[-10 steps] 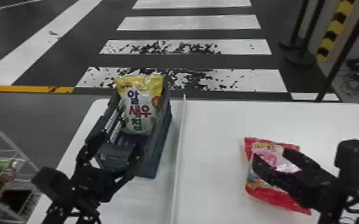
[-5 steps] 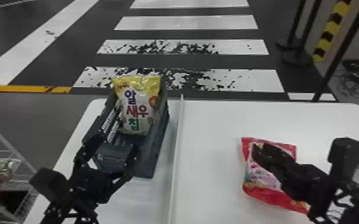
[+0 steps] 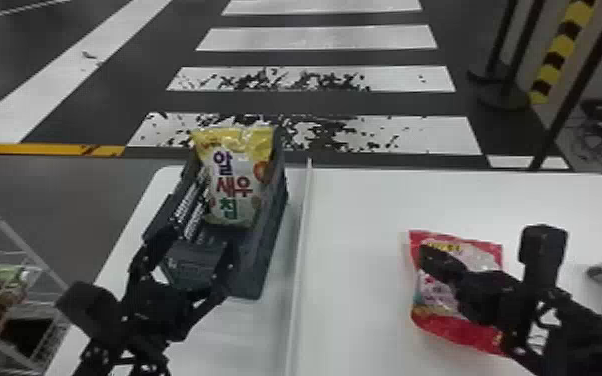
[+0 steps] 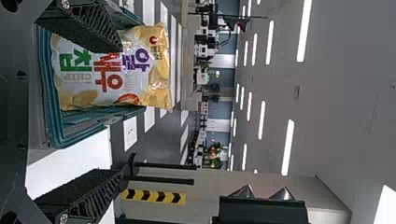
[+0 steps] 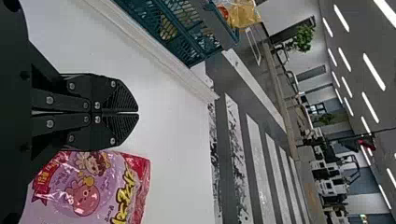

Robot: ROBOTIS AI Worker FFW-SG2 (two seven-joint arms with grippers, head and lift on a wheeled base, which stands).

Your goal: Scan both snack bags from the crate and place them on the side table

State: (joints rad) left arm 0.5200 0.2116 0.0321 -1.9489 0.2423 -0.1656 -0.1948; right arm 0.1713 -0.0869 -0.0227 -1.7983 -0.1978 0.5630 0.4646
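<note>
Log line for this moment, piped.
left claw: open, at crate | yellow snack bag: in crate | right claw: shut, empty | red snack bag: on table

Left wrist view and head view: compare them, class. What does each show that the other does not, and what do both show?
Left wrist view: the long ceiling lights.
Head view: the red snack bag and right gripper.
Both: the crate, the yellow-topped snack bag inside it, and the open left gripper.
</note>
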